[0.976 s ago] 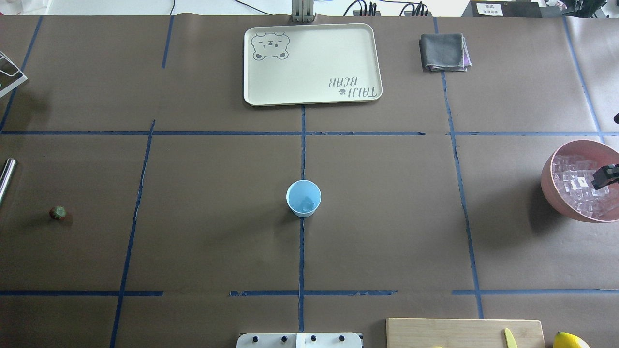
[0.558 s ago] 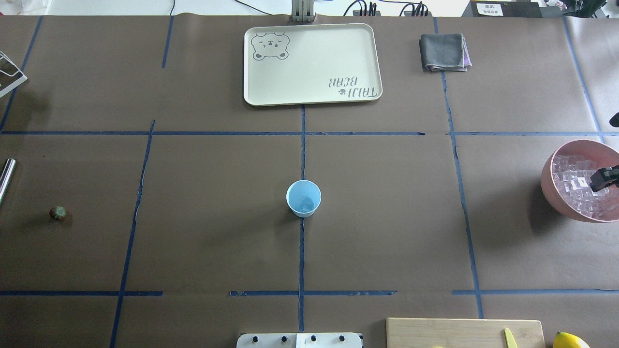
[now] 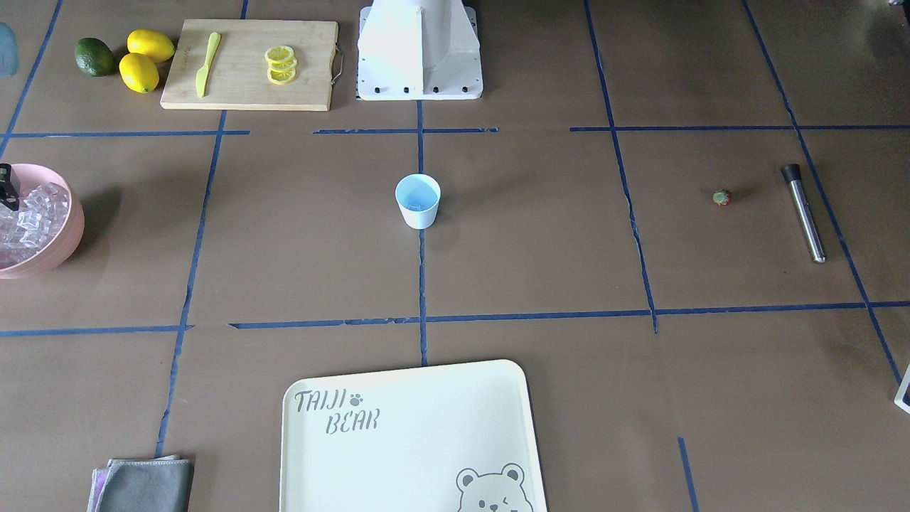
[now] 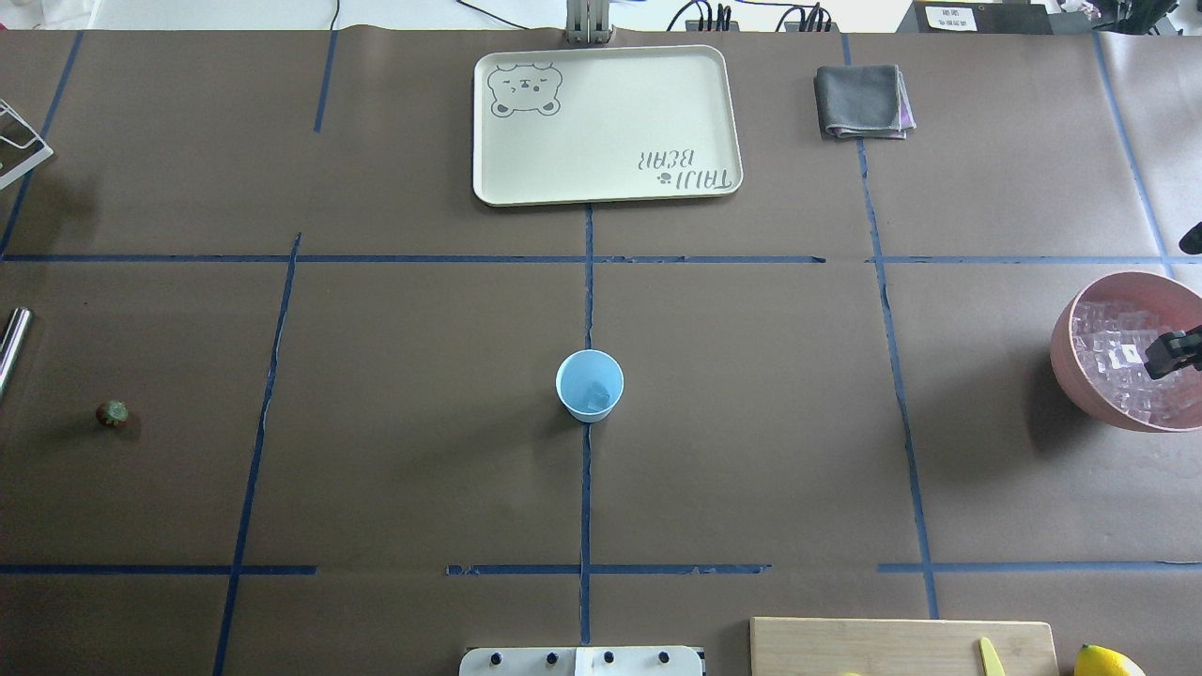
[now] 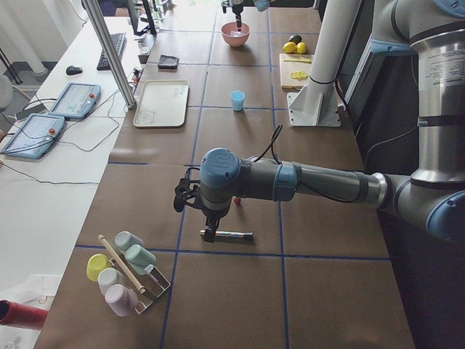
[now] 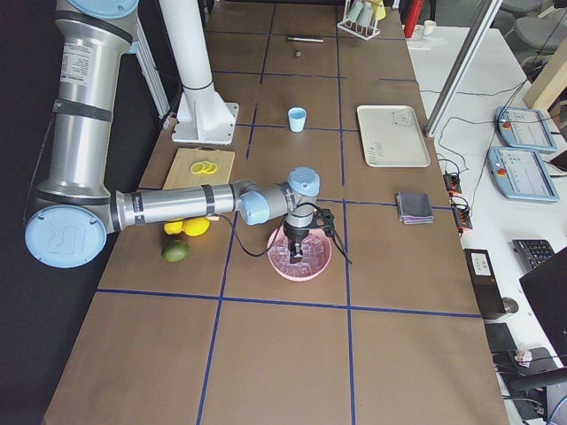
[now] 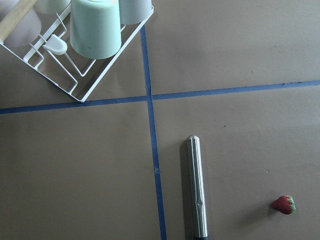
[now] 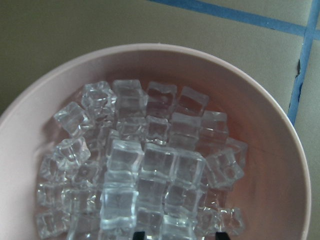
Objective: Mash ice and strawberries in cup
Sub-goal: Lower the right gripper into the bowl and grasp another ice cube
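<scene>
Many cubes of ice [image 8: 150, 165] heap in the one pink bowl [image 8: 270, 150], directly beneath the right gripper [image 8: 179, 235]; its two fingertips stand apart at the lower edge of the wrist view, with cubes between them and nothing clamped. Seen from overhead, the single light-blue cup [image 4: 589, 385] stands upright at mid-table, at 9 o'clock from that gripper and well apart from it; a pale shape in its bottom may be ice (too dim to be sure). One strawberry [image 4: 113, 413] lies much further along the same 9 o'clock line, near the table's left edge; in the left wrist view it sits at 4 o'clock from the one metal rod [image 7: 196, 185], near but not touching. The left gripper [image 5: 211, 231] hangs over that rod, and whether its fingers are parted or closed cannot be told. Counted elsewhere: two lemons [image 3: 146, 60] and one lime [image 3: 94, 57] beside one cutting board, three lemon slices [image 3: 280, 64] and one yellow knife [image 3: 205, 64] on it; one tray [image 4: 610, 178]; one folded grey cloth [image 4: 859, 99].
</scene>
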Action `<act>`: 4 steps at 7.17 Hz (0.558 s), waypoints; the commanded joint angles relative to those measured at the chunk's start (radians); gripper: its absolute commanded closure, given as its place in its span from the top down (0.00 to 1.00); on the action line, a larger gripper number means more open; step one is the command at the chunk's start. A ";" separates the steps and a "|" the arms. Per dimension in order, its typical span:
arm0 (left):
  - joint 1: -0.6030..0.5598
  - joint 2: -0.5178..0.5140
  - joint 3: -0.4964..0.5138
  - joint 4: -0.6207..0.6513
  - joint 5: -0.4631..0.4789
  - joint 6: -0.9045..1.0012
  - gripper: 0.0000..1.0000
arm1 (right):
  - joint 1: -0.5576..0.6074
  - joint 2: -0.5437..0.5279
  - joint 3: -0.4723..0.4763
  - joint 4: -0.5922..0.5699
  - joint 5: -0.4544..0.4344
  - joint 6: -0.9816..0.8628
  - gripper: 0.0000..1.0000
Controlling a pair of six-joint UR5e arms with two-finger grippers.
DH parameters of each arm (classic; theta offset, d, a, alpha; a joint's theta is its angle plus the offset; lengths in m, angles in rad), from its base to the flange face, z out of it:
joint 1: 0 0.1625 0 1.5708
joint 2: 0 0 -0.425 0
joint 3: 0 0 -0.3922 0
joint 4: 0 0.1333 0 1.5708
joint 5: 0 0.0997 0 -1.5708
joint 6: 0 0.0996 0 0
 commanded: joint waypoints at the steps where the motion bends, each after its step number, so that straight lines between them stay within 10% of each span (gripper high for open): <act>1: 0.000 0.000 0.000 0.000 0.000 -0.002 1.00 | -0.004 0.000 -0.002 0.000 0.000 0.000 0.56; 4: 0.000 0.000 -0.003 0.000 0.000 -0.002 1.00 | -0.004 -0.002 -0.011 -0.002 0.000 0.000 0.56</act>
